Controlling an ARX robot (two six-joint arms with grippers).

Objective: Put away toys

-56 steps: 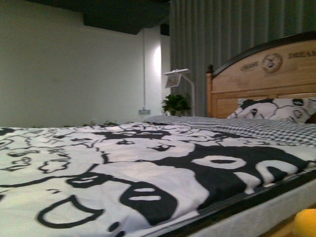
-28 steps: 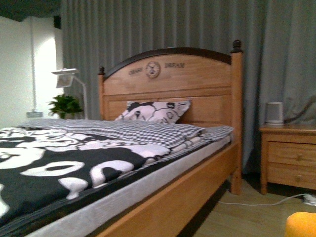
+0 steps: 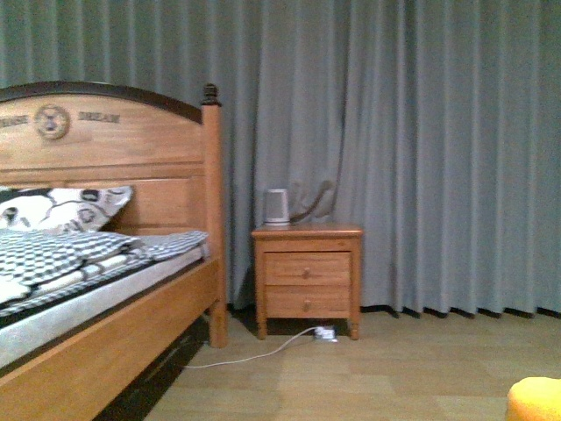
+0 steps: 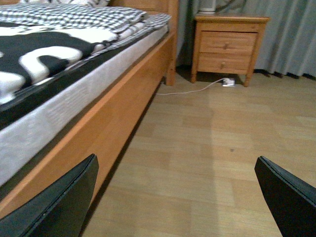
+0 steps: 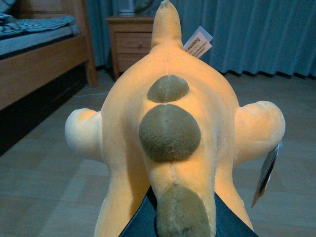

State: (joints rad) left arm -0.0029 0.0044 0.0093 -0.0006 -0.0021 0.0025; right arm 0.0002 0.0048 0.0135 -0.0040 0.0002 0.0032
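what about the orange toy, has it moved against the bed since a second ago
Yes, rightward. The orange toy was at the edge of the bed; now it is well right of it, past the nightstand, as the whole view swung right.

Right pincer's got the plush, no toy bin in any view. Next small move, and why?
Probably a slight base turn to scan for a container, with the right pincer shut on the plush. The front view shows only the bed, nightstand, curtain and floor, so there is nowhere to place it yet.
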